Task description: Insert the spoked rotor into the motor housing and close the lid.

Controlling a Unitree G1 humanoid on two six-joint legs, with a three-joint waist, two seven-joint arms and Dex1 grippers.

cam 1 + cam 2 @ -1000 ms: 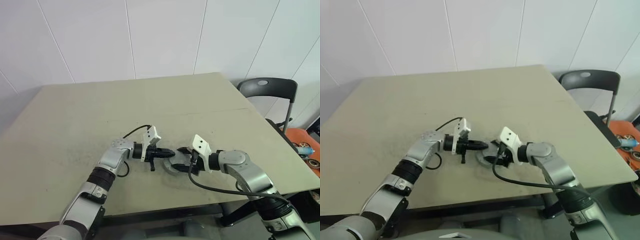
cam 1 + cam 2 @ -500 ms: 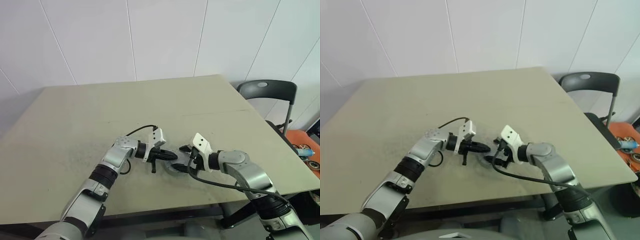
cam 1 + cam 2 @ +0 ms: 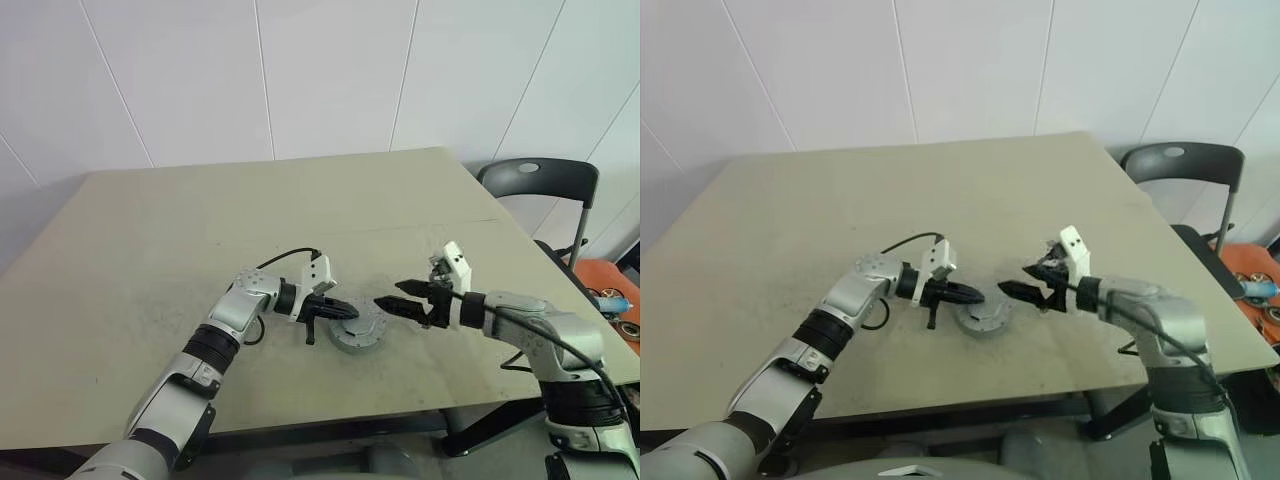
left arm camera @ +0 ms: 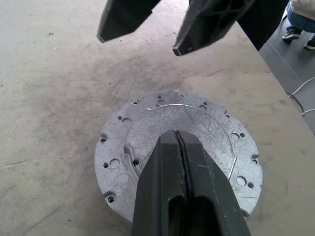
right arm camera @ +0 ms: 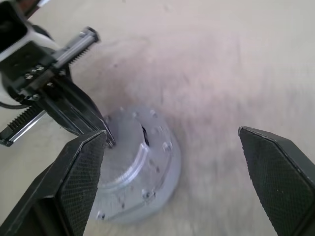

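Note:
The motor housing [image 3: 360, 334] is a round silver puck on the table, covered by its lid [image 4: 147, 123], a flat metal plate with small holes around the rim. The spoked rotor is hidden. My left gripper [image 3: 349, 313] is shut, with its tips [image 4: 176, 135] over the lid's near part; I cannot tell if they touch it. My right gripper [image 3: 388, 295] hangs open just right of the housing, apart from it, with nothing between its fingers [image 5: 81, 182]. In the left wrist view the right gripper [image 4: 139, 44] shows beyond the lid.
The housing sits near the front of the beige table [image 3: 200, 230]. A black cable [image 3: 280, 258] loops off the left wrist. A dark chair [image 3: 535, 180] stands past the table's right edge, with orange clutter [image 3: 605, 290] on the floor beyond it.
My right gripper has drawn back from the housing to the right, rolled over and opened wide. My left gripper has stayed shut over the lid.

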